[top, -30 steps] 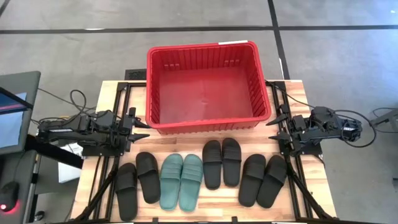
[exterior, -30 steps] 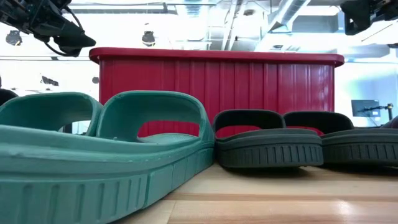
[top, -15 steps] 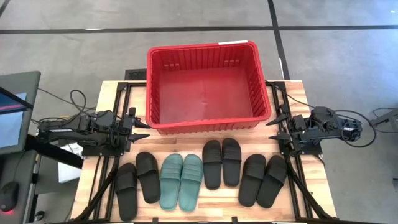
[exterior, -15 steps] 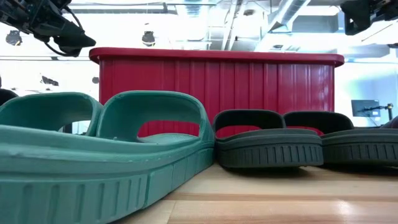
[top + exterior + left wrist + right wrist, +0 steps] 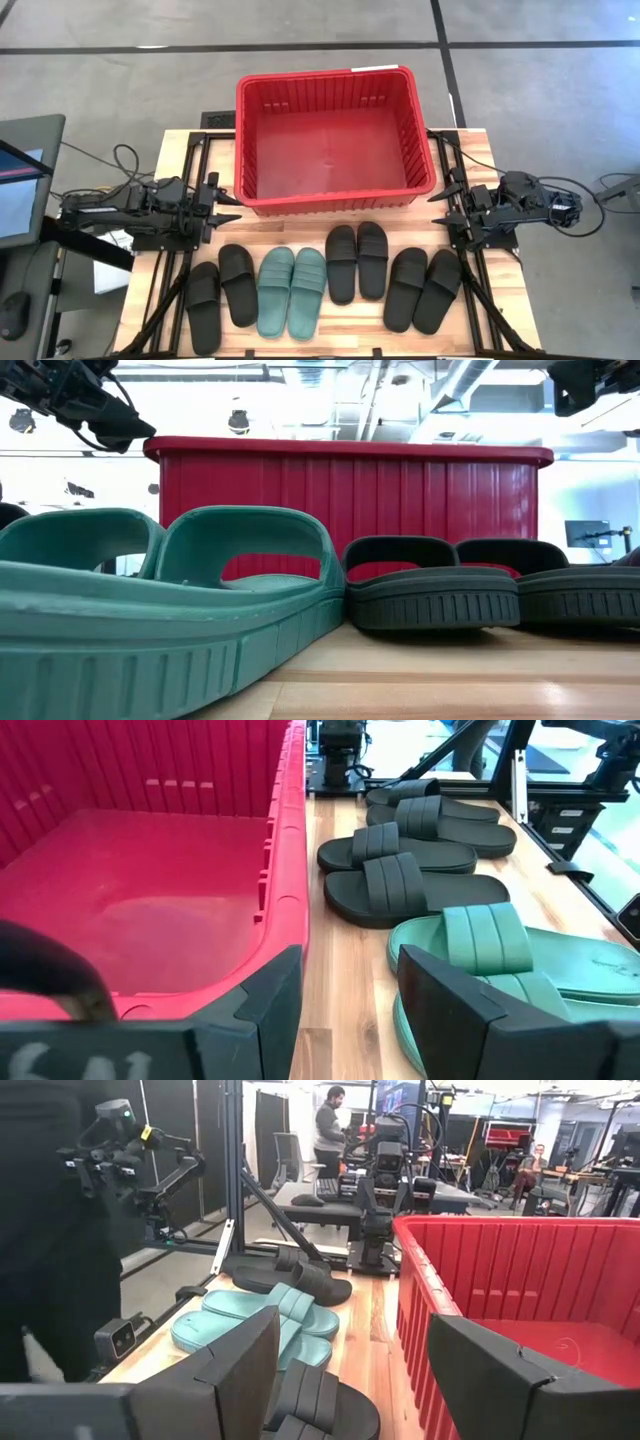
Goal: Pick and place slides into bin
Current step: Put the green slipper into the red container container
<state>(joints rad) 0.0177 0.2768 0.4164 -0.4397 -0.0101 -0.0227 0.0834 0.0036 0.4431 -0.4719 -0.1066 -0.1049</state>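
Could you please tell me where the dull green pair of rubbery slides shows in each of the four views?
High view: the dull green pair of rubbery slides is second pair from the left, in the front row.
Low view: it fills the lower left.
Left wrist view: lower right, beyond the open left gripper.
Right wrist view: centre left, past the open right gripper.
Shared landmark: the large red ribbed plastic bin.

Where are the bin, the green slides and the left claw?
bin (image 5: 325, 204): high view, near rim facing the slides.
green slides (image 5: 291, 280): high view, where the two straps meet.
left claw (image 5: 226, 210): high view, midway between the fingertips, open beside the bin's left corner.
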